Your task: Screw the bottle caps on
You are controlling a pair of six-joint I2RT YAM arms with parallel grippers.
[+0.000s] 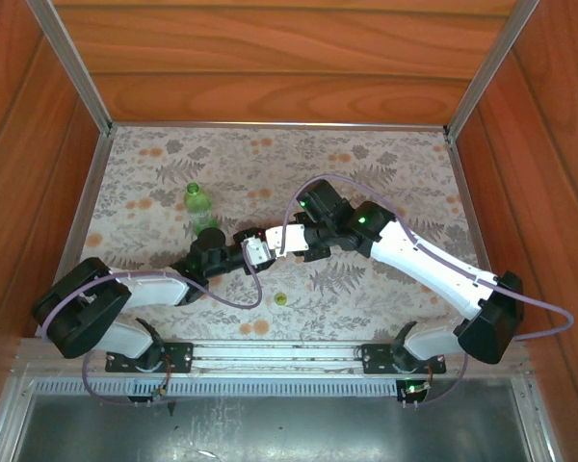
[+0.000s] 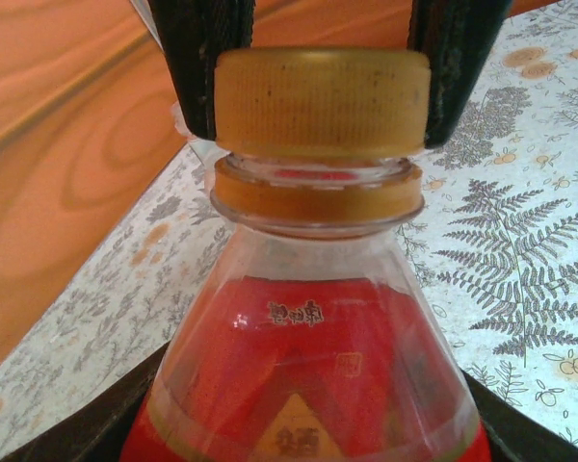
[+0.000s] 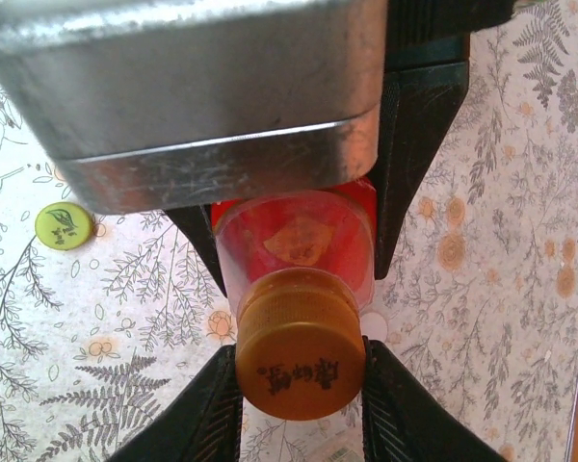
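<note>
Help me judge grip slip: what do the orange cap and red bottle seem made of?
Orange cap: likely plastic, matte, with fine moulded ribs around its side. Red bottle: likely clear plastic, glossy; highlights glint and red shows through its wall.

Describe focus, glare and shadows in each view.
Top external: even light, no harsh shadows, arms sharp. Left wrist: orange cap crisp, wood wall beside it blurred. Right wrist: bright sheen on the scratched metal plate, slightly soft; the cap's lettering sharp, red bottle behind it hazy.
</note>
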